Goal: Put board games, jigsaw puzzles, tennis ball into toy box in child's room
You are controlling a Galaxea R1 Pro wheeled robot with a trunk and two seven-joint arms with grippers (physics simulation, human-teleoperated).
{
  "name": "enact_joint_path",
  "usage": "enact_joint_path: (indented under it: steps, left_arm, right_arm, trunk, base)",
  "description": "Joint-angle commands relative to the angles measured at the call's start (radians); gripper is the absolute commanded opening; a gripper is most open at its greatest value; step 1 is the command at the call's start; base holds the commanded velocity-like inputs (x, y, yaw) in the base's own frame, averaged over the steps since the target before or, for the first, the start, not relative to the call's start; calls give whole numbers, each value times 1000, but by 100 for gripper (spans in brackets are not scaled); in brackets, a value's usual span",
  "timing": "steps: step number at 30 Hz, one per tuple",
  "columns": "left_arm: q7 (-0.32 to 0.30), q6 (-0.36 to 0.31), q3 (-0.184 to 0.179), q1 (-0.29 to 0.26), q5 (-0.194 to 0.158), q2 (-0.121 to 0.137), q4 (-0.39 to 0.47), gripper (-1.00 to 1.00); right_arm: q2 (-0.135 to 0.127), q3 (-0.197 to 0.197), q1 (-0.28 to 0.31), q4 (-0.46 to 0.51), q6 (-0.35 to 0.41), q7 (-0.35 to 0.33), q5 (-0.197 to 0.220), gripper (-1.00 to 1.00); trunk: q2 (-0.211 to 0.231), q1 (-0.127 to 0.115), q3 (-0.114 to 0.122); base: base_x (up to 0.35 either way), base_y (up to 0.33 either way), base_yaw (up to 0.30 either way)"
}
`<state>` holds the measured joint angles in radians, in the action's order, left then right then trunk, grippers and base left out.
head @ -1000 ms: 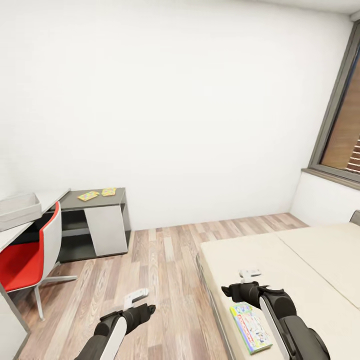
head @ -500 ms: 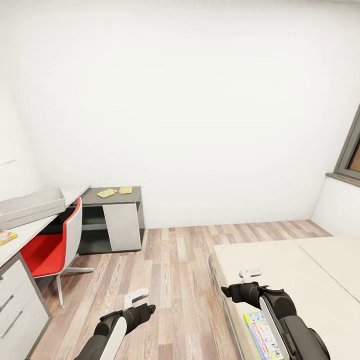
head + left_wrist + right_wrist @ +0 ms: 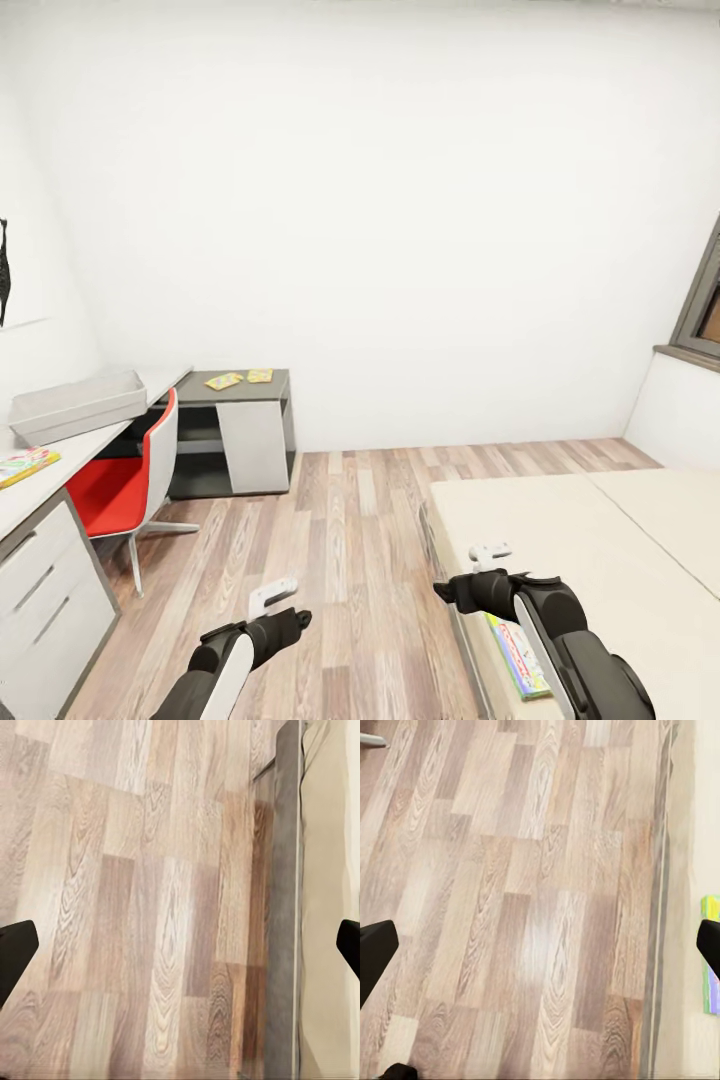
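Both end effectors hang empty, fingers apart, over the wood floor.
Green-edged board game lies on bed under right end effector; left end effector is well apart from toy box, apparently on the worktop.

Left arm: white outer shell panel along the forearm, black underside, black rounded wrist housing. Left gripper, lower left of the head view: black, angular fingers.

Right arm, lower right: dark grey segmented shells, one narrow white strip, black wrist. Right gripper: black. Wrist views: black fingertips at the frame edges.
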<state>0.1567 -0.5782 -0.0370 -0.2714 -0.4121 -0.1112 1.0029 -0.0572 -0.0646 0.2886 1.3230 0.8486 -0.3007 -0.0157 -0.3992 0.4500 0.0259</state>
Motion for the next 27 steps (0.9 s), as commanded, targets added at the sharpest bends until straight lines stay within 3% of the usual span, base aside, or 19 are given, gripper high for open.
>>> enact_joint_path:
  steps: [1, 27]
  left_arm:
    - [9, -3, -2, 0, -11, 0, 1, 100]
    - [8, -4, -3, 0, -11, -1, 0, 100]
  right_arm:
    - [-1, -3, 1, 1, 12, -7, -2, 100]
    - [-2, -11, 1, 1, 41, -20, -6, 100]
  trunk:
    - [-1, 0, -1]
    - [-1, 0, 0]
  base:
    - [-157, 0, 10]
    - [-38, 0, 2]
